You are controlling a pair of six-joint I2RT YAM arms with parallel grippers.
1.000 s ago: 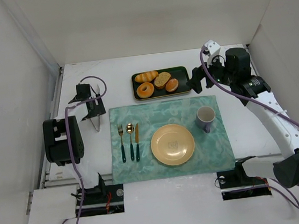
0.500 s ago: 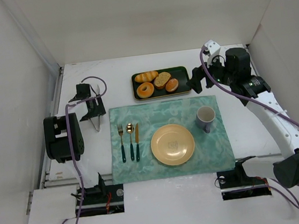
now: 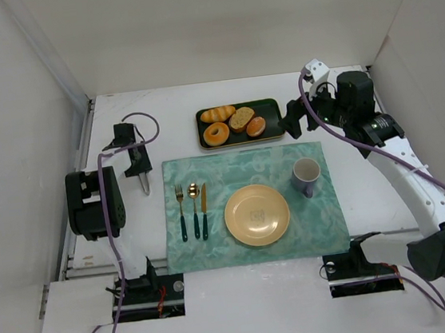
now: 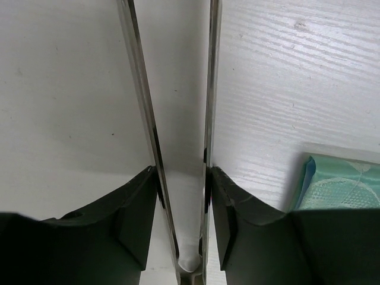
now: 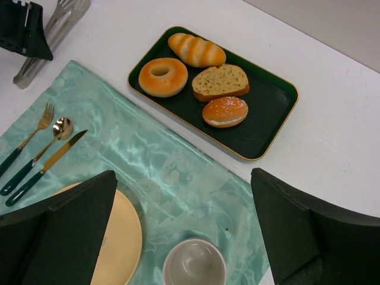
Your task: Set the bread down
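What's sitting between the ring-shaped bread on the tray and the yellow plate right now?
Top view: only the green tray's rim and bare teal placemat separate the ring bread from the yellow plate.

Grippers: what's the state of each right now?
Left gripper: closed on the metal tongs.
Right gripper: open, holding nothing.
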